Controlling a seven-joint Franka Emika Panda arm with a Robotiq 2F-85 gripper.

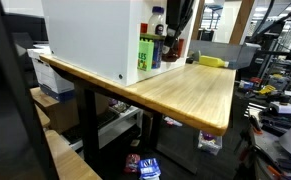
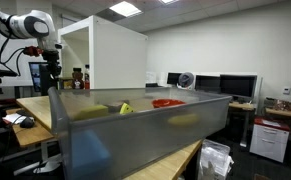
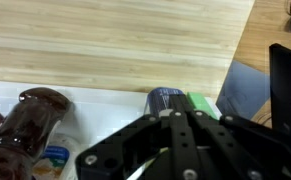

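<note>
The pincer is shut tight, its black fingers pressed together in the wrist view with nothing visible between them. It hangs over the open side of a white cabinet that stands on the wooden desk.

Nearest to it, just past the fingertips in the wrist view, is a dark can, standing upright on the cabinet's white floor close to its edge. A green carton stands just beside the can on its right. Well to the left is a jar with dark reddish-brown contents. Whether the pincer touches the can cannot be told.

In an exterior view the green carton shows at the cabinet's open end, and a yellow object lies farther along the desk. In an exterior view the arm reaches down beside the cabinet, behind a clear bin, with a red object inside the bin.
</note>
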